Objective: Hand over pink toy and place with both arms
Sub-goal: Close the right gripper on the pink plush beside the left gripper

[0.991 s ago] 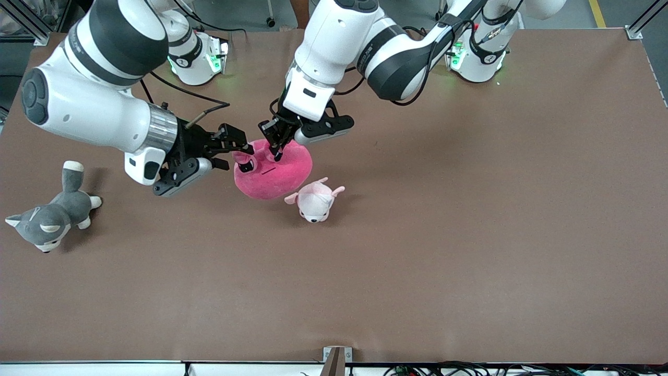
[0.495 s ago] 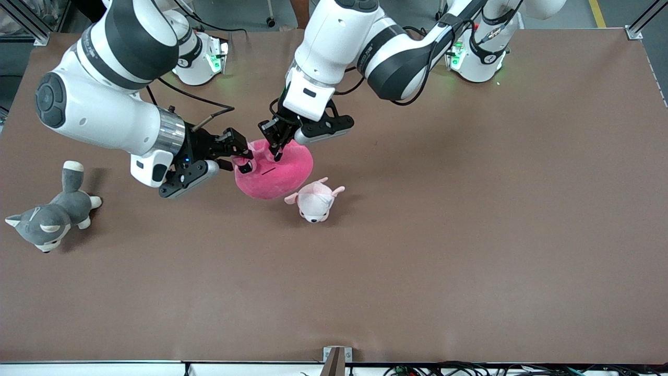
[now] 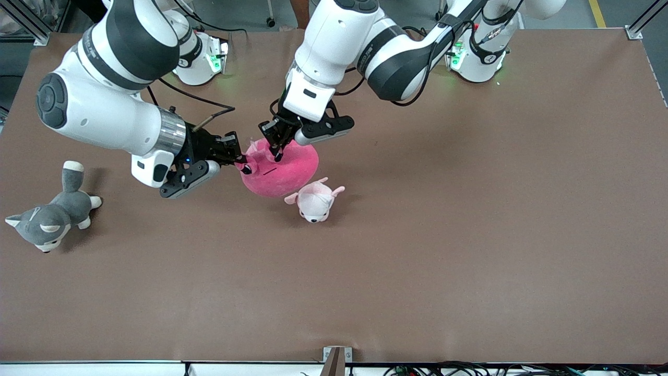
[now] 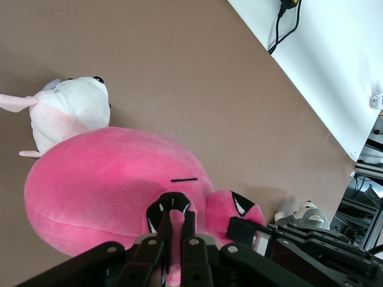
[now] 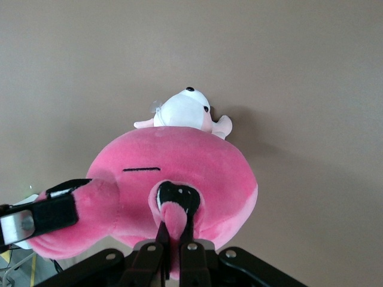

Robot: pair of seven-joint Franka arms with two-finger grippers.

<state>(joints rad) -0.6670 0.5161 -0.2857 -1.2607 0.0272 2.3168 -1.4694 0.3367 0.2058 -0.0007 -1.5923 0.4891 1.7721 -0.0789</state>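
Front view shows you the pink toy (image 3: 279,169) mid-worktop (image 3: 469,235), held in the air above the pale plush (image 3: 314,200), the grey dog (image 3: 47,216) well apart. The wrist views reveal both grips: left gripper (image 4: 176,230) and right gripper (image 5: 173,230) fingers each clenched on an ear flap.

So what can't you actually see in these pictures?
The pink toy's underside: its own body hides it in every view.
The pale plush: right wrist view, the pink toy hides its lower body.
The grey dog: left wrist view, mostly hidden by the right gripper.
The toy's ear flaps: the left gripper and right gripper, shut on them, partly cover them.
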